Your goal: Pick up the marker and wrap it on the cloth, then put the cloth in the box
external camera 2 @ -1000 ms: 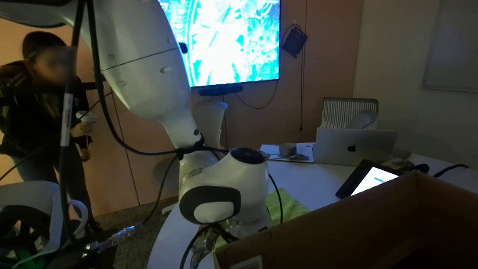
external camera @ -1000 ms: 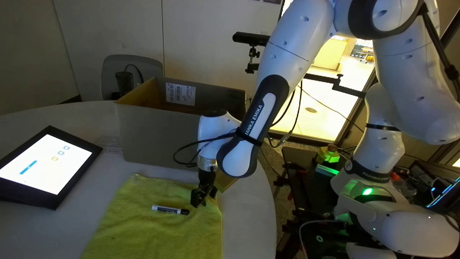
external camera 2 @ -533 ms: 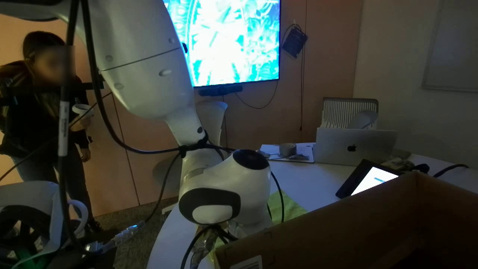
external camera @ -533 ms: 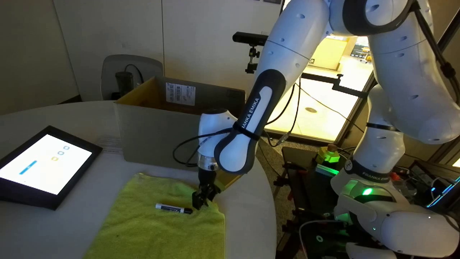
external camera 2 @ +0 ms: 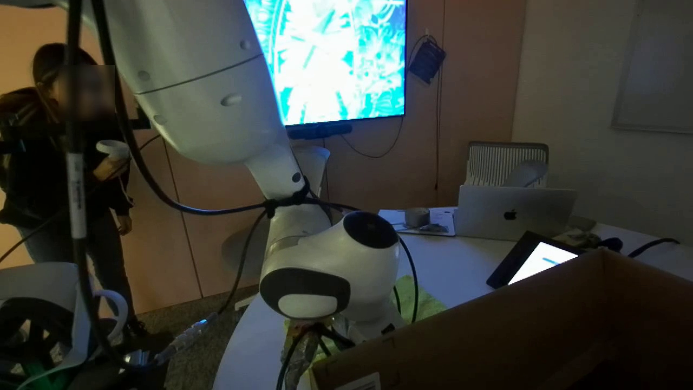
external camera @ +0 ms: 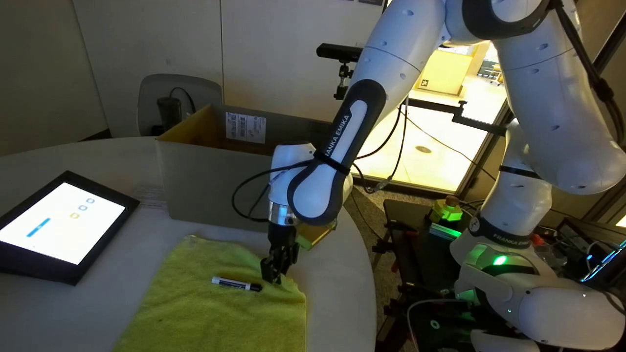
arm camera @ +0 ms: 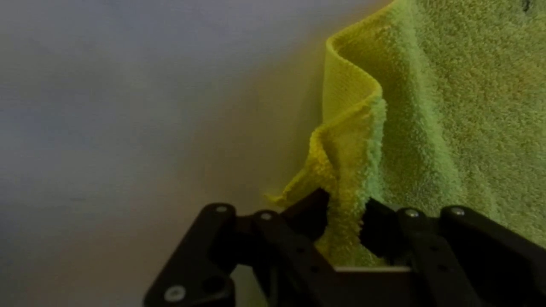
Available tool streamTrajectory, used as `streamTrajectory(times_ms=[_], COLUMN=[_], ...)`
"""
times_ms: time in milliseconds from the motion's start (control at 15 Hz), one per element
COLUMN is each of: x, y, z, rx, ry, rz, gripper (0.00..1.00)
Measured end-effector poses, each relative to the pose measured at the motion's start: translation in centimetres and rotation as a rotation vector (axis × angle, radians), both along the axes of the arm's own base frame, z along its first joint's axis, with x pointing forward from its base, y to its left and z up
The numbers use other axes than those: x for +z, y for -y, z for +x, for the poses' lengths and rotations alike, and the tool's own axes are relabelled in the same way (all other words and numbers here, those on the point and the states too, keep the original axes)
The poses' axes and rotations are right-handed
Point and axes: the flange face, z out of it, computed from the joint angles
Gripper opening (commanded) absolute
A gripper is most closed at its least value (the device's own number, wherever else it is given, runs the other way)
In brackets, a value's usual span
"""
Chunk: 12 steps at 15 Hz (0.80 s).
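The arm (external camera: 357,112) stands higher over the gripper (arm camera: 344,224) than in the earlier frames, and the cloth (external camera: 210,313), with the marker (external camera: 236,284) on it, lies slightly nearer the gripper's side than a second ago; in the wrist view a bunched edge of the cloth rises between the two fingertips (arm camera: 309,215), which press in from either side, so the gripper holds fabric and not the marker; in an exterior view the marker lies on the cloth just beside the gripper, apart from it, its dark end toward the fingertips, with nothing over it; the box (external camera: 210,186) stands open-topped beyond the gripper, and the tablet (external camera: 68,220) sits well apart from it, past the marker's white end.

For the task this likely means the wrapping is starting, with the marker left lying where it is; the next move probably calls for lifting the pinched edge and carrying it across the marker; a low drag could roll the marker, and a thin pinch could slip; the box step looks not yet begun.
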Motion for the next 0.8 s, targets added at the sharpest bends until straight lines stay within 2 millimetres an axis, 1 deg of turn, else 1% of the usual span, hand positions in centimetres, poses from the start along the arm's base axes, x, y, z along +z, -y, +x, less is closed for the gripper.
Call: streamTrajectory(times_ms=[333, 467, 667, 800], x=[1.7, 2.2, 2.7, 3.4], y=[0.1, -0.2, -1.4, -3.1], z=[0.0, -0.1, -0.4, -0.6], rx=[0.088, 0.124, 0.177, 0.213], ry=[0.023, 0.027, 0.038, 0.060], rz=[0.047, 0.077, 0.147, 0.198], gripper=[0.06, 0.05, 0.02, 0.01])
